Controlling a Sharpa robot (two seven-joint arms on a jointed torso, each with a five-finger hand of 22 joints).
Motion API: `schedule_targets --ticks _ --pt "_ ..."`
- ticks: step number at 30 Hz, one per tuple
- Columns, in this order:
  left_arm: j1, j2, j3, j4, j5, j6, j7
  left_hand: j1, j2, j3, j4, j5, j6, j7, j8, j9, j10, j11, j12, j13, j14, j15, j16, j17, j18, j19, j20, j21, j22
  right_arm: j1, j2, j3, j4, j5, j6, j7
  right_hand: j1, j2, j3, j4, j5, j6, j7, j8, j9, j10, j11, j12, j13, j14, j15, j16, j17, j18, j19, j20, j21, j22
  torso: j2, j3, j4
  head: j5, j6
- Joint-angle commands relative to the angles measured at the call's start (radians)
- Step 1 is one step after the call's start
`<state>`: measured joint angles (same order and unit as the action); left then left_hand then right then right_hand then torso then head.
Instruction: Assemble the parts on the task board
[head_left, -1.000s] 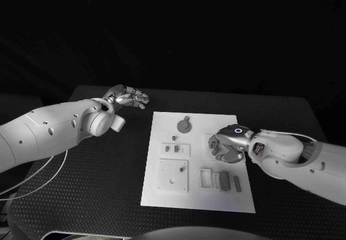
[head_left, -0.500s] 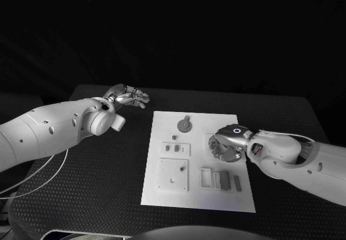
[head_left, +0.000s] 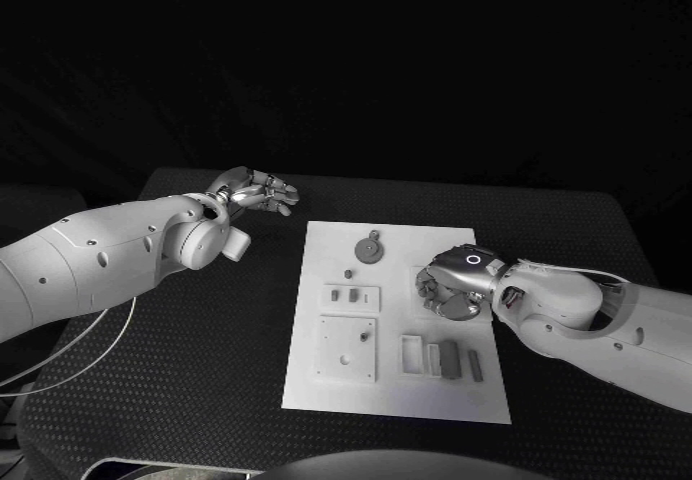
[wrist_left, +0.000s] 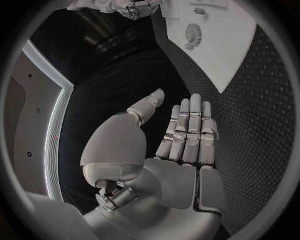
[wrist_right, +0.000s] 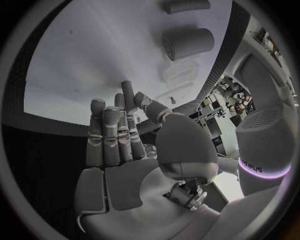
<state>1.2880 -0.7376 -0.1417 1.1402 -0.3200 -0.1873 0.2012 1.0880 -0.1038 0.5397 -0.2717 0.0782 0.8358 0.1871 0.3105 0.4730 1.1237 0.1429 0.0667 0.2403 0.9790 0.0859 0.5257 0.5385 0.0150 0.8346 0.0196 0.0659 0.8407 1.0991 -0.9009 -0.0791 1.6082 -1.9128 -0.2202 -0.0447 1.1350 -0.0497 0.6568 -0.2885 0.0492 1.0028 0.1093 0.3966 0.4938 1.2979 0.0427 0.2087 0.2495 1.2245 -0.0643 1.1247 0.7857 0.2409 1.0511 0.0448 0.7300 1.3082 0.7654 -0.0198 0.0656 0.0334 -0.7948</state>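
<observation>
The white task board (head_left: 398, 398) lies in the middle of the black table. On it are grey parts: a round toothed piece (head_left: 371, 249) at the far end, a small peg (head_left: 349, 273), a small plate (head_left: 351, 296), a square plate (head_left: 348, 350) and upright bars (head_left: 449, 360) near the front. My right hand (head_left: 451, 290) hovers over the board's right edge, fingers curled and holding a small grey cylinder. My left hand (head_left: 257, 192) hangs beyond the board's far left corner, fingers straight and empty (wrist_left: 184, 132). The left wrist view shows the board (wrist_left: 219, 50) with the round piece (wrist_left: 194, 34).
Black dimpled table (head_left: 188, 360) surrounds the board on all sides. A white cable (head_left: 87, 365) loops off the table's left edge. In the right wrist view two grey cylinders (wrist_right: 187, 42) lie on the board (wrist_right: 87, 60) beyond my fingers.
My right hand has drifted slightly toward the board's far end. The left hand and the parts have stayed put.
</observation>
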Motion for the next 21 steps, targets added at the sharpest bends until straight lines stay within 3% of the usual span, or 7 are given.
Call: schedule_targets --ticks 1,7,11,15,21 --pt "0.001 0.002 0.001 0.002 0.005 0.014 0.009 -0.001 0.001 -0.006 0.001 -0.005 -0.007 0.002 0.002 -0.001 -0.006 0.0 0.003 -0.002 0.004 0.002 -0.007 0.001 -0.015 0.008 0.001 0.002 -0.001 -0.002 0.002 -0.001 0.011 -0.023 -0.044 0.006 0.029 0.018 0.003 -0.002 0.001 0.01 0.0 0.005 0.007 0.011 -0.004 0.008 0.009 0.006 -0.006 0.006 0.002 0.021 0.009 -0.001 0.005 0.02 0.0 -0.0005 0.0004 0.002 -0.001" --pt "0.001 0.001 0.001 0.001 0.005 0.012 0.009 -0.001 0.002 -0.006 0.0 -0.005 -0.007 0.002 0.002 -0.001 -0.006 0.0 0.003 -0.002 0.005 0.002 -0.007 0.002 -0.015 0.008 0.001 0.002 -0.001 -0.002 -0.009 0.006 0.037 0.006 -0.072 0.005 0.037 0.018 0.005 -0.001 0.001 0.016 -0.003 0.009 0.012 0.017 -0.007 0.011 0.017 0.013 -0.009 0.01 0.004 0.021 0.017 -0.004 0.009 0.02 -0.001 -0.0007 -0.0001 0.009 -0.004" --pt "0.001 0.002 0.001 -0.001 0.005 0.012 0.009 0.0 0.002 -0.005 0.0 -0.005 -0.007 0.002 0.002 -0.001 -0.006 0.0 0.003 -0.002 0.005 0.002 -0.008 0.003 -0.015 0.008 0.001 0.002 -0.002 0.0 -0.018 0.032 0.067 0.041 -0.068 0.008 0.038 0.016 0.005 -0.001 0.001 0.017 -0.004 0.01 0.014 0.019 -0.008 0.012 0.019 0.014 -0.01 0.011 0.005 0.021 0.019 -0.005 0.01 0.02 -0.001 -0.0016 -0.0011 0.013 -0.005" --pt "0.001 0.004 0.001 -0.002 0.005 0.012 0.008 0.0 0.002 -0.005 0.0 -0.005 -0.007 0.002 0.002 -0.001 -0.006 0.0 0.003 -0.002 0.005 0.002 -0.008 0.003 -0.015 0.008 0.001 0.002 -0.002 0.003 -0.011 0.055 0.101 0.073 -0.096 0.023 0.038 0.015 0.005 -0.001 0.001 0.018 -0.004 0.011 0.015 0.02 -0.008 0.013 0.02 0.015 -0.01 0.011 0.005 0.021 0.019 -0.005 0.01 0.02 -0.001 -0.0014 -0.0011 0.02 -0.007" --pt "0.001 0.007 0.001 -0.004 0.005 0.01 0.008 0.0 0.002 -0.005 0.0 -0.004 -0.007 0.002 0.002 -0.001 -0.006 0.0 0.003 -0.002 0.006 0.002 -0.008 0.004 -0.015 0.009 0.001 0.002 -0.002 0.003 0.055 0.055 0.105 0.129 -0.107 0.062 0.038 0.015 0.006 0.0 0.001 0.017 -0.004 0.011 0.016 0.02 -0.008 0.012 0.021 0.014 -0.01 0.01 0.005 0.021 0.019 -0.005 0.01 0.019 0.0 -0.0008 -0.0018 0.04 -0.011"
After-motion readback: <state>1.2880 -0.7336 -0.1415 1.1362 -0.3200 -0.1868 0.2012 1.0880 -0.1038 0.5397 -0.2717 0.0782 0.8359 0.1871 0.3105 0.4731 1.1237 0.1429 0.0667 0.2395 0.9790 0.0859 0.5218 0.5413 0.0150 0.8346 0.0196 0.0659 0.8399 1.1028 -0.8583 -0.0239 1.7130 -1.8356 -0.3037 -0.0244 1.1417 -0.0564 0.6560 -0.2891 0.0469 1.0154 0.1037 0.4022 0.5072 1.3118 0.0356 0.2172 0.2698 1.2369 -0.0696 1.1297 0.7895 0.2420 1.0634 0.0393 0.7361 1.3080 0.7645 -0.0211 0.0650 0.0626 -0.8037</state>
